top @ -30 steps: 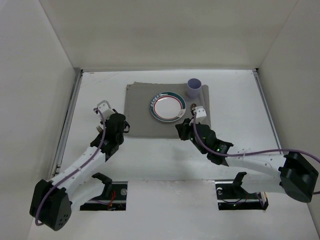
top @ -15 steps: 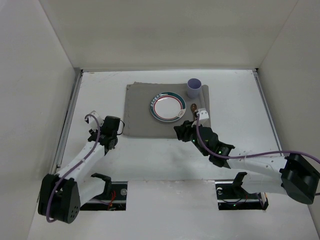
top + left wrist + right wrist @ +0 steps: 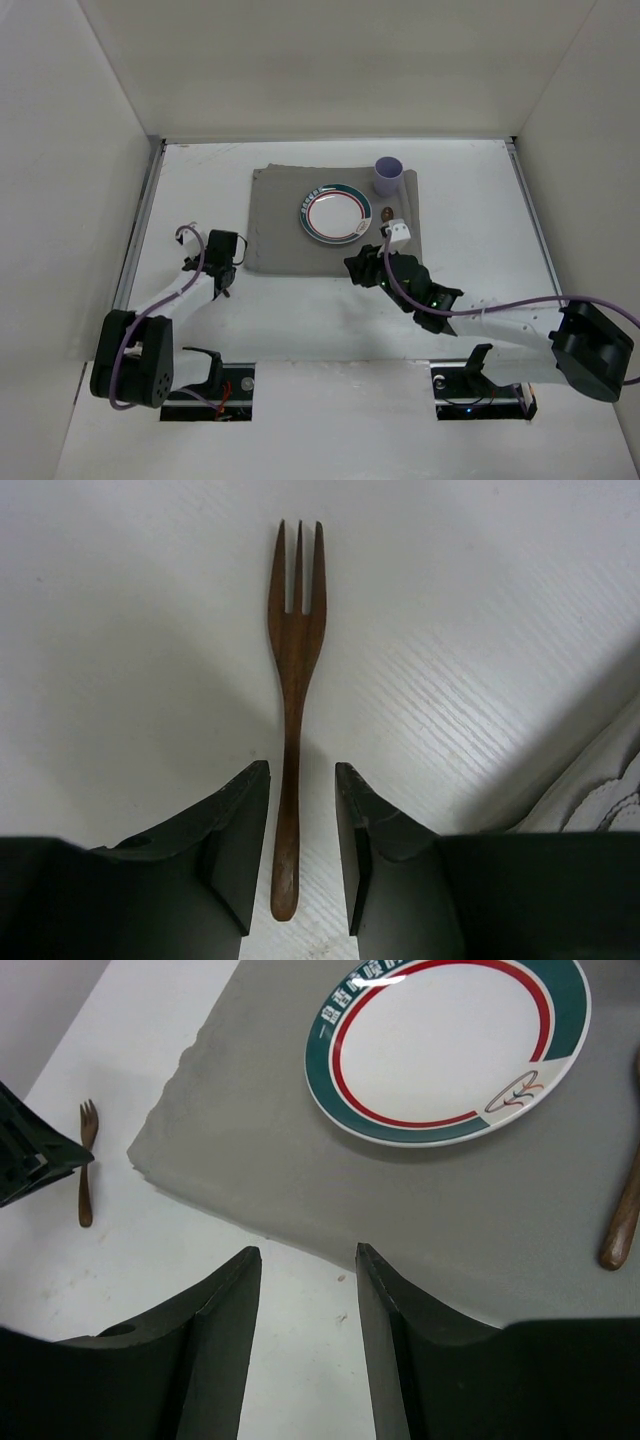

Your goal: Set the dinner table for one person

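Your left arm has folded back in the last second: its wrist has left the left edge of the grey mat point(image 3: 285, 225) and now sits nearer its own base, over bare counter point(image 3: 300, 320). The left gripper point(image 3: 300, 772) has its jaws spread, one on each side of the handle of the wooden fork point(image 3: 292, 695), with a gap on both sides, so nothing is pinched. The fork lies flat on the counter, off the mat, near the mat's near left corner and apart from it.

Your right gripper point(image 3: 308, 1255) has eased slightly back and left; its jaws are also spread and empty, over the mat's near edge. The plate point(image 3: 335, 213), cup point(image 3: 388, 176) and spoon point(image 3: 625, 1215) have not moved on the mat.

In my view the fork is the one piece left unsettled: it belongs beside the plate's left side, and you are lined up to close on it.
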Controlling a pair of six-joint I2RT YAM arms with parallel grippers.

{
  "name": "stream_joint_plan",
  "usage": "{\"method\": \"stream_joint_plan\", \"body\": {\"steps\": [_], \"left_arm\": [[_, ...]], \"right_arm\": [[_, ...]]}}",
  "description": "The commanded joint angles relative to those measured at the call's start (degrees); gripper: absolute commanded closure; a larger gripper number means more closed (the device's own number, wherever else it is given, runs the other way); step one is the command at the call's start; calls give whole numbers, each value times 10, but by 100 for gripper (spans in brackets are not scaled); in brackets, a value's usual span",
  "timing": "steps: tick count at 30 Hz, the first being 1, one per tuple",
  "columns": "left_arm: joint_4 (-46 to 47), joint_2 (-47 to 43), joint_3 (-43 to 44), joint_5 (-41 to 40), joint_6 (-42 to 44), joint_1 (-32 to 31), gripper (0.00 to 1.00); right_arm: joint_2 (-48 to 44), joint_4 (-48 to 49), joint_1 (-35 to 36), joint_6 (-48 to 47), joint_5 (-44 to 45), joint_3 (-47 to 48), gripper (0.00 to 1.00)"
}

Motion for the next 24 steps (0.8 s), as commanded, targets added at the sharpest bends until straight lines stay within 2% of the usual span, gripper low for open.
{"method": "stream_joint_plan", "body": {"steps": [1, 11, 15, 19, 24], "left_arm": [[37, 17, -6, 34, 21, 9, 72], [39, 27, -20, 24, 15, 18, 77], [39, 38, -19, 24, 17, 25, 83], [33, -6, -19, 23, 18, 23, 94], [-12, -63, 59, 2, 69, -28, 96]], "right_arm": [[11, 27, 7, 5, -10, 25, 51], [13, 17, 10, 8, -11, 28, 50], [14, 16, 7, 8, -10, 27, 50], [12, 10, 8, 8, -5, 30, 50], [7, 14, 5, 12, -4, 25, 47]]}}
